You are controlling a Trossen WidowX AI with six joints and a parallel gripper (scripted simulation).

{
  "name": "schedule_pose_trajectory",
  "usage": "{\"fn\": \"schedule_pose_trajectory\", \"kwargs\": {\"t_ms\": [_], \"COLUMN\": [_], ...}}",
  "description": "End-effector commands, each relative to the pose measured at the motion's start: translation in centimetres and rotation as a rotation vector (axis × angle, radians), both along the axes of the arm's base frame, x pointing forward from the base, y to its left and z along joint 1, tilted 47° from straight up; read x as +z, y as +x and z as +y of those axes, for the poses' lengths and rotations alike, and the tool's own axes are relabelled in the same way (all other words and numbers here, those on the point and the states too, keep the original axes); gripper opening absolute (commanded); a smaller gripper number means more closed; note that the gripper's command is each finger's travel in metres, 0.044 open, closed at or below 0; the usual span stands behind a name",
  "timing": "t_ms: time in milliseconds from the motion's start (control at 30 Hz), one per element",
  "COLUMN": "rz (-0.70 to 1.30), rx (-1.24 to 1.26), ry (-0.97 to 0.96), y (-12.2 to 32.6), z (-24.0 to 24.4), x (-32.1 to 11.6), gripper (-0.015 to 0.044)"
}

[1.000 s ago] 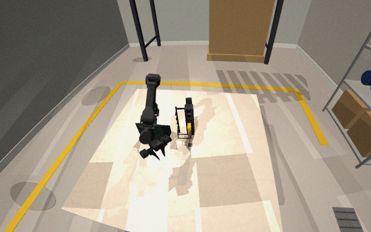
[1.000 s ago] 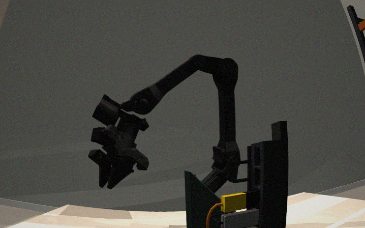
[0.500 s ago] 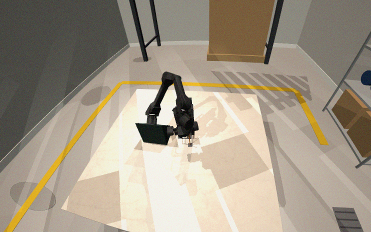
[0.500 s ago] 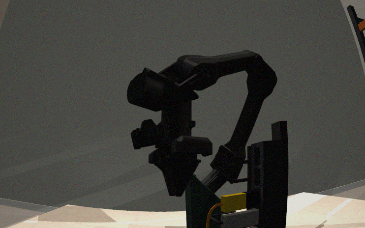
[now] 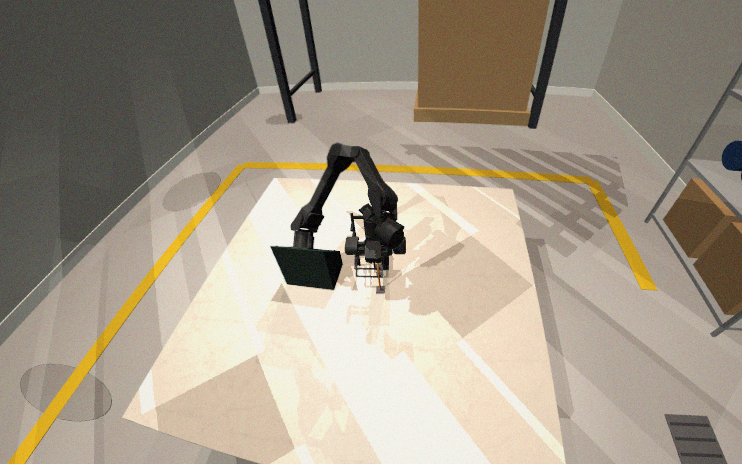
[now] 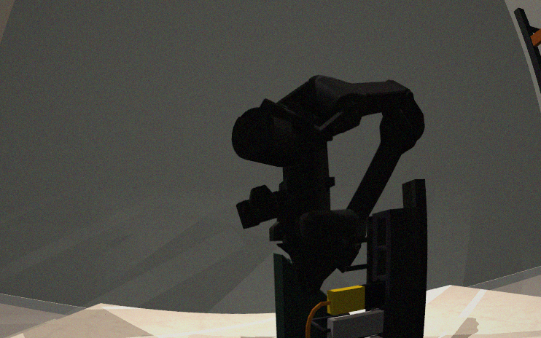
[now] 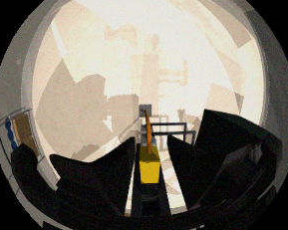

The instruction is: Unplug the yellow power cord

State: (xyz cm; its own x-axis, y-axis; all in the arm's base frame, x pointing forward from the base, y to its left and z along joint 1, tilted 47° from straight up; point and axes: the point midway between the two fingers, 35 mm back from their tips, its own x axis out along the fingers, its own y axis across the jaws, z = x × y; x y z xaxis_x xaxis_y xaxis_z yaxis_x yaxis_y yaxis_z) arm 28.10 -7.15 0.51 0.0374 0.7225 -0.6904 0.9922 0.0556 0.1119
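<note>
Between the parted fingers of the partly open gripper (image 6: 316, 287) (image 7: 150, 140), as the wrist view shows, lies the boxy yellow plug (image 6: 346, 299) (image 7: 149, 170), gripped by neither; its orange cord (image 5: 379, 276) (image 6: 311, 317) (image 7: 148, 129) curves away beyond the fingertips.

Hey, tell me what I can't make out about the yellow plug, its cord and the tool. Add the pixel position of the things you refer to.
- Top: the plug (image 6: 345, 301) (image 7: 149, 170), hidden beneath the tool (image 5: 371, 266) (image 6: 316, 289) (image 7: 151, 138).
- Exterior: the lower run of the cord (image 5: 379, 277) (image 6: 314, 311) (image 7: 148, 130), cut off by the bottom edge.
- Exterior: the fingertips, lost in dark shadow and overlap.
- Wrist: any prongs, hidden by the plug's own body.
- Top: whether the fingers touch anything, too small and dark.
</note>
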Motion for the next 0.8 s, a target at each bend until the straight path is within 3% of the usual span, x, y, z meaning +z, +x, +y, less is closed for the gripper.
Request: {"fn": "schedule_pose_trajectory", "kwargs": {"t_ms": [0, 767], "rz": [0.003, 0.004], "rx": [-0.006, -0.005], "ry": [0.006, 0.008], "y": [0.0, -0.4], "z": [0.4, 2.8], "x": [0.4, 3.0], "gripper": [0.0160, 0.0160]}}
